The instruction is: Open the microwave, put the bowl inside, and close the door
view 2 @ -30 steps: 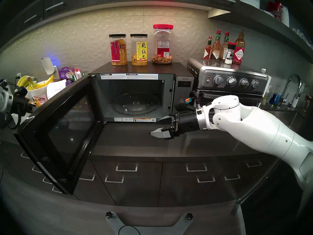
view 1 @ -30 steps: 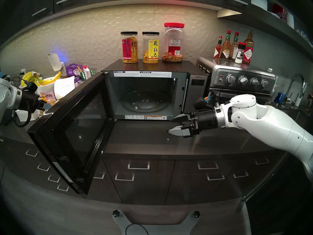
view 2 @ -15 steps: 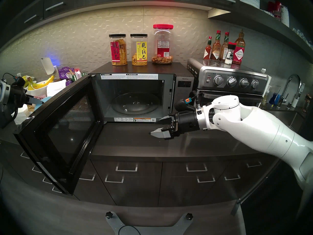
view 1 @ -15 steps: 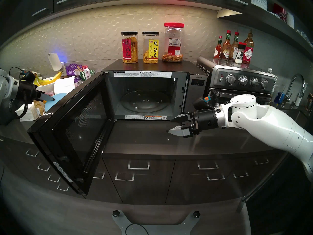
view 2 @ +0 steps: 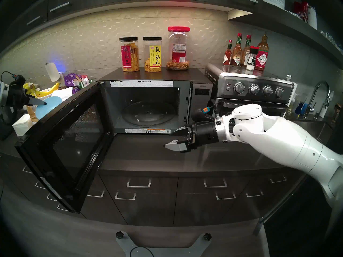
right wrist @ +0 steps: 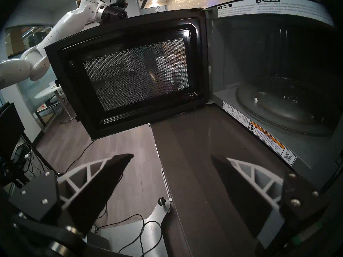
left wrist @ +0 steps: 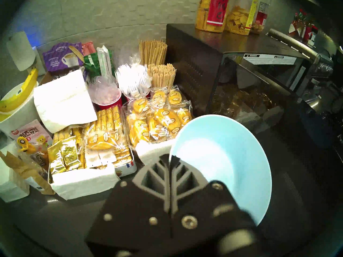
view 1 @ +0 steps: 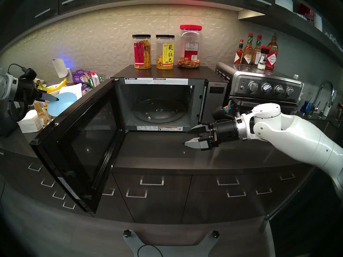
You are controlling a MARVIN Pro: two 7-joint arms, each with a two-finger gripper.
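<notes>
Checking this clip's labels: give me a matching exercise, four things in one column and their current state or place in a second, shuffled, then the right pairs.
Things:
1. bowl
2. door
3. right claw
4. glass turntable

States or places:
A. open, empty, just above the counter
B. bare, inside the microwave
C. pinched at its rim by the left claw, up behind the door
D. swung wide open to the left

Pairs: 1-C, 2-D, 3-A, 4-B
</notes>
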